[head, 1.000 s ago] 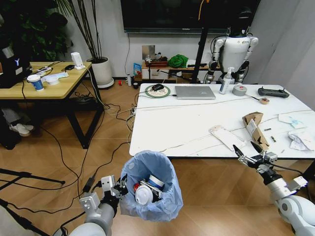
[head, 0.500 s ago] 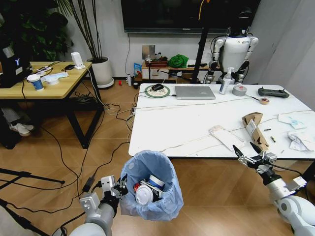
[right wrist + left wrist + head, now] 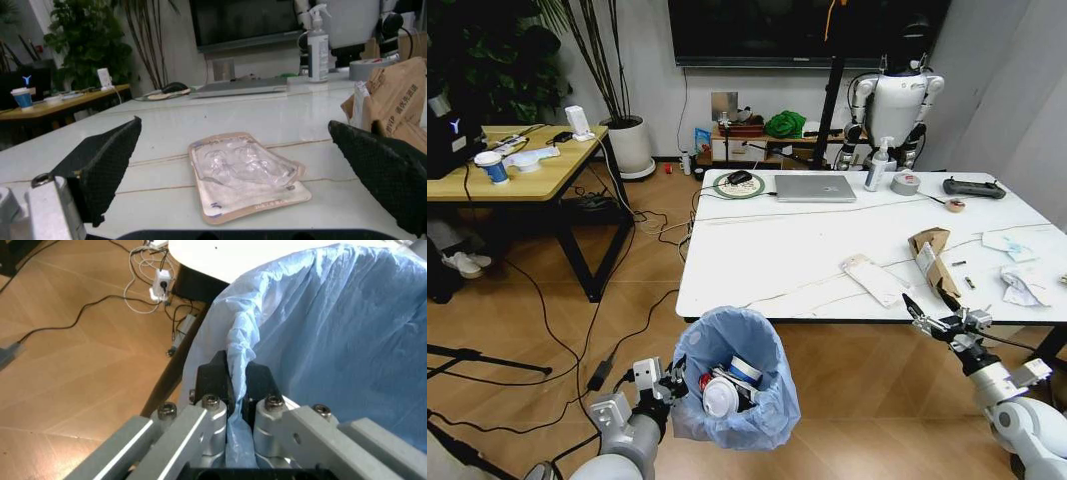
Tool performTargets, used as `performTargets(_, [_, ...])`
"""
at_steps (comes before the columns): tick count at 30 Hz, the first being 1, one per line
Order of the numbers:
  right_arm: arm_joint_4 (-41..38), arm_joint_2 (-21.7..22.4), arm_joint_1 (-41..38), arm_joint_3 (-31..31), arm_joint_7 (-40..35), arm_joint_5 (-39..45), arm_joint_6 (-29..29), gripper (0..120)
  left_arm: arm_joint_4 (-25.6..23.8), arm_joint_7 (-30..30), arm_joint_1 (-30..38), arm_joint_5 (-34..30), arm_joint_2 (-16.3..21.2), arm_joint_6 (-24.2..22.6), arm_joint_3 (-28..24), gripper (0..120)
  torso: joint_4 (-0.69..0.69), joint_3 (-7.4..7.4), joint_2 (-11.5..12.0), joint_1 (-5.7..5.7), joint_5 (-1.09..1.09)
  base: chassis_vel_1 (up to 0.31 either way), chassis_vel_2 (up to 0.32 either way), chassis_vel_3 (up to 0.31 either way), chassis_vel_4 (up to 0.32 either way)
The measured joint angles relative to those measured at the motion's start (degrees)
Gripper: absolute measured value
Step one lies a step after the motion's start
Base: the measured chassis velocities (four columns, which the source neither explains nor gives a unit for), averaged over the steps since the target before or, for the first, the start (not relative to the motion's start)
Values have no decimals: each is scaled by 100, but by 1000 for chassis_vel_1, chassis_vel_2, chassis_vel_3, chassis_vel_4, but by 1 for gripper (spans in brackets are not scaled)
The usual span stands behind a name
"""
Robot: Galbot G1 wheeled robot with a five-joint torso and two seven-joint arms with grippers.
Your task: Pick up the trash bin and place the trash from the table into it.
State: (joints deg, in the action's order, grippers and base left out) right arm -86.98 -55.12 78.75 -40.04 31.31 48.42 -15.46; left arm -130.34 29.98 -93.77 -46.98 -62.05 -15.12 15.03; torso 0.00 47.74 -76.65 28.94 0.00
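The trash bin (image 3: 737,385), lined with a light-blue bag, hangs off the floor at about 6 o'clock in the head view, just in front of the table (image 3: 777,260). The left gripper (image 3: 670,380) pinches the bag's rim at the bin's 9 o'clock side. A paper cup (image 3: 745,371) and other litter lie inside. The right gripper (image 3: 933,318), fingers spread wide, hovers at the table's near edge, facing a flat clear-fronted wrapper (image 3: 245,175), possibly blister packaging, with a torn cardboard box (image 3: 933,262) beside it.

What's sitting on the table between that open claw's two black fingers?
In the right wrist view, a clear plastic blister pack lies on the table between the right gripper's open fingers.
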Motion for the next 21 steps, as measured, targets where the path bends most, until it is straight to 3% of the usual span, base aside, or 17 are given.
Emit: performTargets(21, [52,23,-49,19,7,95,-17,100,57,-5,12,8,-16,-4,-41,0,1,0,0,1,1,-63,-59,70,62])
